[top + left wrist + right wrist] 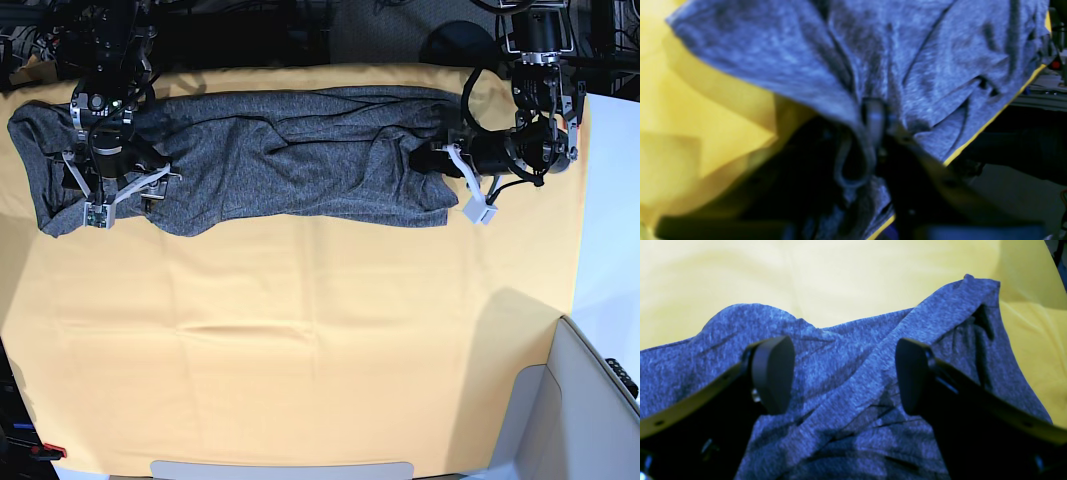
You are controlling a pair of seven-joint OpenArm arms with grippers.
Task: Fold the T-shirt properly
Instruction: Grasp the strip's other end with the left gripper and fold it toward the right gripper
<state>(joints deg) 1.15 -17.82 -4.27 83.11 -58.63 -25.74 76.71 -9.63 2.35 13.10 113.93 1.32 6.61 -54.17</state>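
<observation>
The T-shirt [270,155], dark heathered grey, lies stretched sideways along the far part of the yellow cloth sheet [300,340]. At the garment's right end in the base view, my left gripper [443,160] is at its edge. In the left wrist view the blurred T-shirt [933,66] bunches to a point between the jaws of the left gripper [875,123], which is shut on it. My right gripper [125,198] is over the garment's other end. Its two black pads [773,373] stand wide apart well above the wrinkled T-shirt [846,353], with the right gripper [843,376] open and holding nothing.
The yellow sheet [840,276] covers most of the table. Its right edge [583,200] runs close beside the left arm. A grey box-like object [590,400] stands at the near right corner. Dark equipment and cables [250,30] line the far side.
</observation>
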